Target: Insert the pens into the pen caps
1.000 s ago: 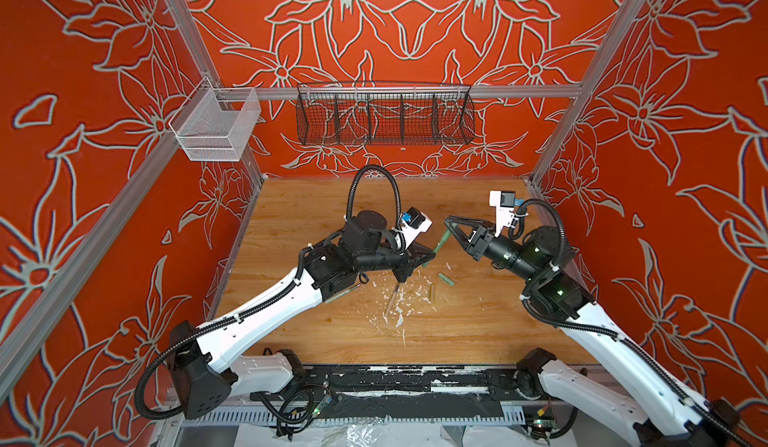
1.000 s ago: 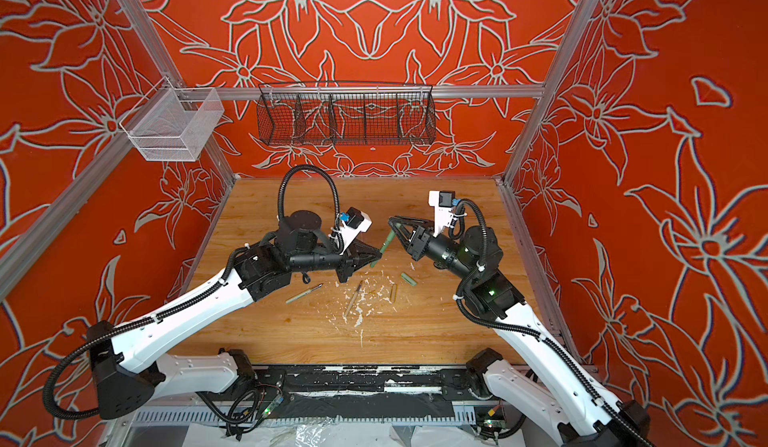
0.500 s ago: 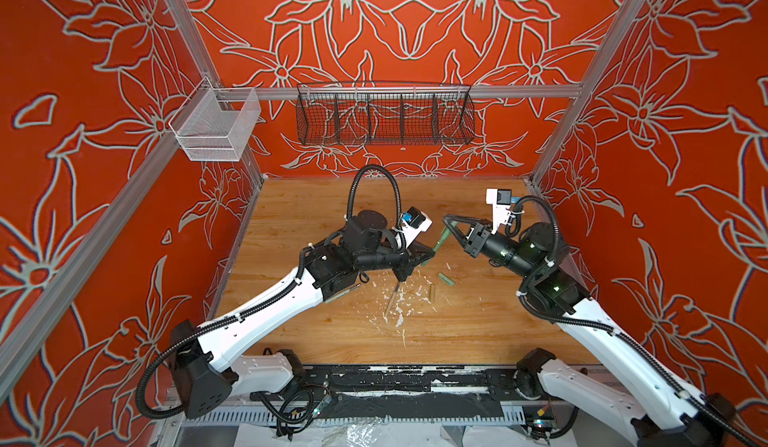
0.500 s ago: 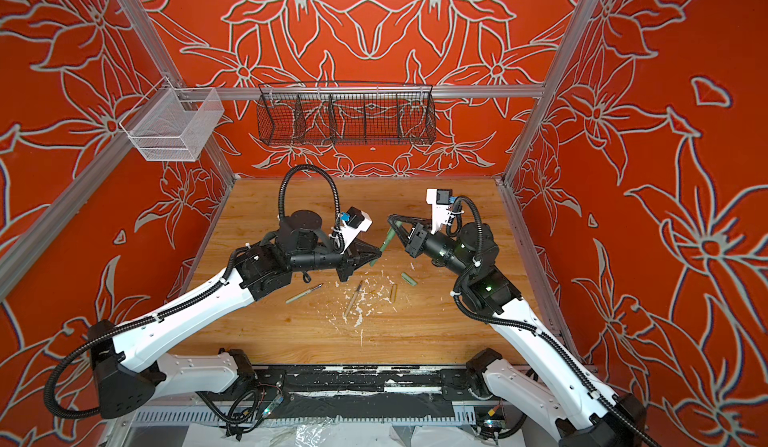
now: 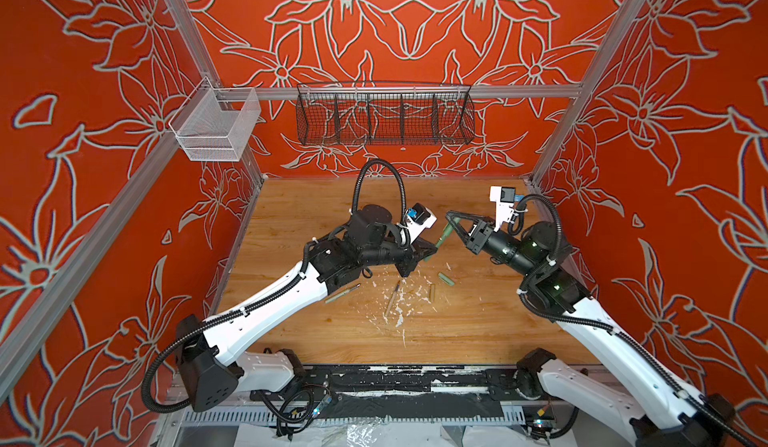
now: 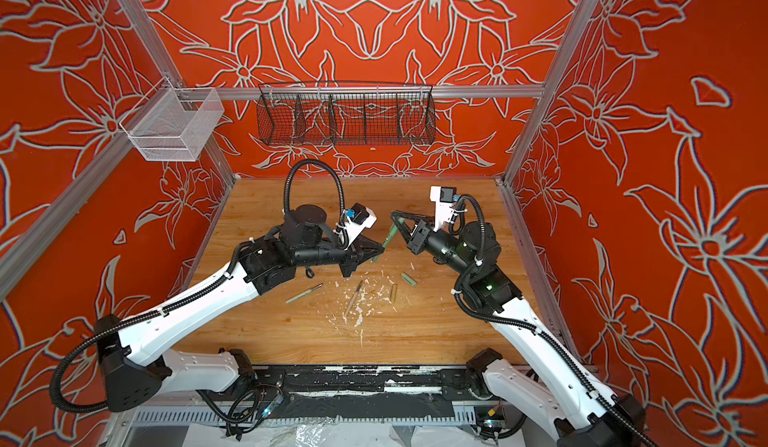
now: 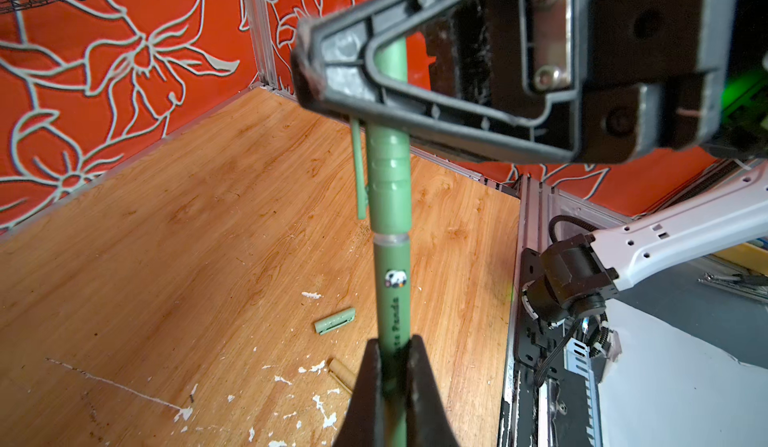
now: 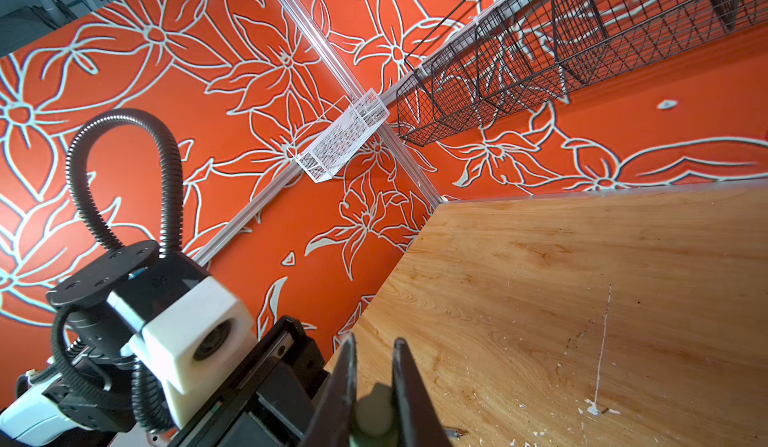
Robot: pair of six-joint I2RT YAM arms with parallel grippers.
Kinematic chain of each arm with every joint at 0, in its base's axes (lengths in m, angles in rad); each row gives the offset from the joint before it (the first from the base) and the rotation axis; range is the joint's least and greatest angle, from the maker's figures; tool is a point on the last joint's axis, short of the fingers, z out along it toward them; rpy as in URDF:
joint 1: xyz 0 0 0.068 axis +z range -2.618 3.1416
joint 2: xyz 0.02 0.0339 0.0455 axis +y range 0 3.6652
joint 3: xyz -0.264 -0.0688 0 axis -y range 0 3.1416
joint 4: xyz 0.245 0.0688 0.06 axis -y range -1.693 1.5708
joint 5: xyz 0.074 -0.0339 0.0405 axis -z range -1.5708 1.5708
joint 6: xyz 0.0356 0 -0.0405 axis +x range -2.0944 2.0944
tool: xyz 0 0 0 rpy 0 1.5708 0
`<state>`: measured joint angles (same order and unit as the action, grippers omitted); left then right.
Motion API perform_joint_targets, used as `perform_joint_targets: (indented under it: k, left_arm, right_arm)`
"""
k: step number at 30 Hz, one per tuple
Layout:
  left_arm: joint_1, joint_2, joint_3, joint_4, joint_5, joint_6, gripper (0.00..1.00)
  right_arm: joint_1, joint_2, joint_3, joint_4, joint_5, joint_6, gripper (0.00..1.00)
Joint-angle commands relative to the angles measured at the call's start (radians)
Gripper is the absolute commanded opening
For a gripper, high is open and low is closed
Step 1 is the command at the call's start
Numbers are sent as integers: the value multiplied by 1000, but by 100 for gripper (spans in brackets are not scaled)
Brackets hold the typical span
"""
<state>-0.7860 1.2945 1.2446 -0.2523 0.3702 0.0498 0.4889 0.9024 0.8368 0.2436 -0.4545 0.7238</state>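
Note:
A dark green pen (image 7: 392, 299) is raised above the table, with my left gripper (image 7: 395, 341) shut on its barrel. The dark green pen cap (image 7: 388, 183) sits over the pen's far end, its mouth at the pen's silver ring. My right gripper (image 8: 376, 341) is shut on that cap (image 8: 374, 416). In both top views the two grippers meet mid-table, left (image 5: 432, 249) and right (image 5: 451, 216), with the pen (image 5: 441, 237) slanting between them. On the table lie a pale green pen (image 5: 343, 294), a tan pen (image 5: 392, 297), a tan cap (image 5: 432, 292) and a pale green cap (image 5: 444, 278).
White paint flecks (image 5: 401, 307) litter the wooden table (image 5: 311, 208) around the loose pens. A black wire basket (image 5: 384, 114) hangs on the back wall and a white mesh basket (image 5: 214, 127) on the left rail. Orange walls close in three sides.
My right gripper has closed on the dark green cap and shifted slightly toward the back wall. The left arm and its pen have moved slightly too.

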Motion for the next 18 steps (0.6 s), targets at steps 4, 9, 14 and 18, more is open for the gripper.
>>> perform_joint_targets:
  k: [4, 9, 14, 18]
  left_arm:
    - [-6, 8, 85, 117, -31, 70, 0]
    - [-5, 25, 112, 149, -16, 68, 0]
    - [-6, 27, 124, 171, -38, 67, 0]
    - [-5, 23, 132, 182, -42, 69, 0]
  right_arm:
    - [30, 28, -49, -40, -94, 50, 0]
    - [51, 39, -76, 11, -78, 67, 0]
    - [85, 49, -108, 28, -57, 64, 0]
    - [105, 49, -122, 19, -47, 57, 0]
